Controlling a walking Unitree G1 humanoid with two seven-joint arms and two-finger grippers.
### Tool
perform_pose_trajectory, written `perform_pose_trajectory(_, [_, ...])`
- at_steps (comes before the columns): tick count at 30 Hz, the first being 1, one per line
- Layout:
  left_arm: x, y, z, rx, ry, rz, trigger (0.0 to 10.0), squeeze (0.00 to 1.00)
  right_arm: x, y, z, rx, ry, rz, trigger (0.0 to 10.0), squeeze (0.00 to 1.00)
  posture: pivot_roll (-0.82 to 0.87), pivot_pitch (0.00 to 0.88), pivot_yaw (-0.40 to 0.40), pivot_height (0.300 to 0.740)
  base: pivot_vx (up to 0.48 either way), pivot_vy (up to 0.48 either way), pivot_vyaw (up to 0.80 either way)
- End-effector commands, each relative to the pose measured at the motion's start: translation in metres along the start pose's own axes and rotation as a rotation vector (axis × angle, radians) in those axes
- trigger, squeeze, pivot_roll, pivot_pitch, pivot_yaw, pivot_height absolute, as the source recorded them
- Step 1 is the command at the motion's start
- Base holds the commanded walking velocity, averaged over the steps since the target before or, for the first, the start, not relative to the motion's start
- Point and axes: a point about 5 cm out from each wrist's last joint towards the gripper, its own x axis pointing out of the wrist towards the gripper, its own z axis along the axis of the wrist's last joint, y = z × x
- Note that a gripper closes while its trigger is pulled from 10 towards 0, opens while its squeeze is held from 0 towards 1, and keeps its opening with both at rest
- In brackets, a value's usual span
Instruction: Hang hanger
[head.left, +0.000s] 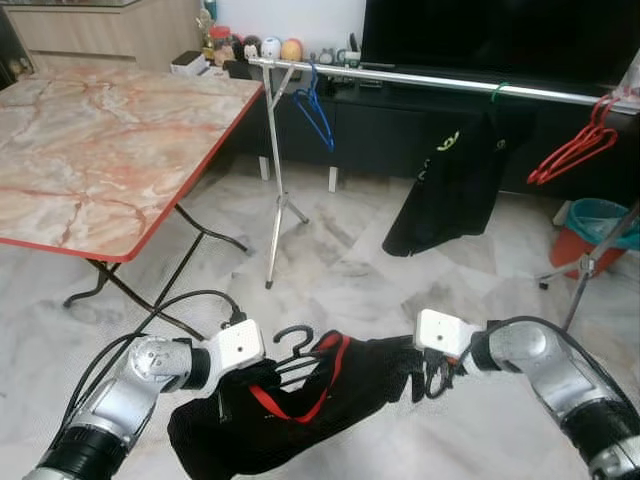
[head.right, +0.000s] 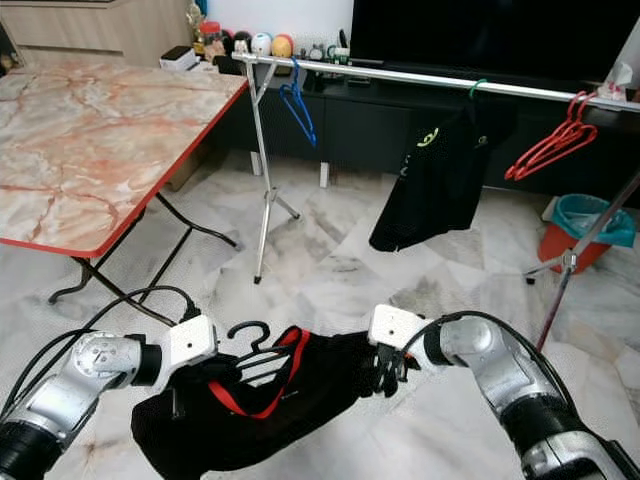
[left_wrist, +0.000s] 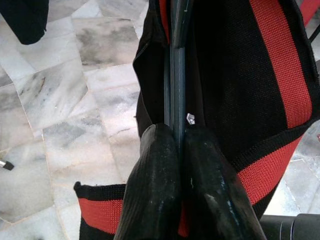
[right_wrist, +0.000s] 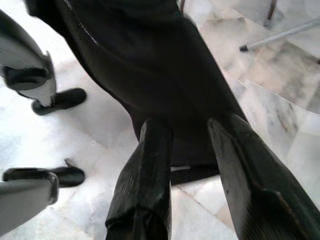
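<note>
1. While the black hanger (head.left: 292, 352) with its black and red garment (head.left: 300, 405) is carried low above the marble floor (head.left: 340, 270), the carrying step is judged to be in hand.
2. The left gripper (left_wrist: 176, 150) is closed on the hanger's bar.
3. The right gripper (right_wrist: 192, 165) seems parted around the cloth; contact is not clear.
4. Next, the hook must be lifted onto the silver rail (head.left: 420, 80), well apart ahead.

Home living room: marble floor (head.left: 340, 260), folding table (head.left: 90, 150), TV cabinet (head.left: 400, 120), clothes rail (head.left: 440, 80).
</note>
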Motion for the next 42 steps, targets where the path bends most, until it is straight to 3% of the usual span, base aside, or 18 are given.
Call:
perform_pose_trajectory(1, [-0.004,0.005,0.009,0.029,-0.035,0.007,10.0,0.00,-0.002,-0.006,0.000,-0.012,0.011,-0.028,10.0,0.00,0.09,0.000,-0.016,0.740,0.000,0.000,0.00])
perform_pose_trajectory(15, [-0.020,-0.002,0.009,0.061,0.000,-0.092,10.0,0.00,-0.007,-0.008,-0.012,-0.038,0.043,-0.024,10.0,0.00,0.10,0.000,-0.016,0.740,0.000,0.000,0.00])
perform_pose_trajectory(22, [-0.022,-0.005,0.014,0.052,-0.025,-0.117,10.0,0.00,-0.001,-0.005,-0.009,0.015,-0.014,-0.010,10.0,0.00,0.10,0.000,-0.019,0.740,0.000,0.000,0.00])
perform_pose_trajectory(26, [-0.022,-0.004,0.020,0.050,-0.047,-0.119,10.0,0.00,0.002,0.006,-0.009,0.043,-0.043,0.089,10.0,0.00,0.10,0.000,-0.020,0.740,0.000,0.000,0.00])
perform_pose_trajectory(41, [-0.024,-0.001,0.018,0.043,-0.034,-0.108,10.0,0.00,-0.003,0.018,-0.025,0.072,0.029,0.202,10.0,0.00,0.10,0.000,-0.020,0.740,0.000,0.000,0.00])
perform_pose_trajectory(42, [-0.025,0.000,0.018,0.044,-0.034,-0.106,10.0,0.00,-0.002,0.019,-0.025,0.078,0.026,0.203,8.8,0.00,0.10,0.000,-0.020,0.740,0.000,0.000,0.00])
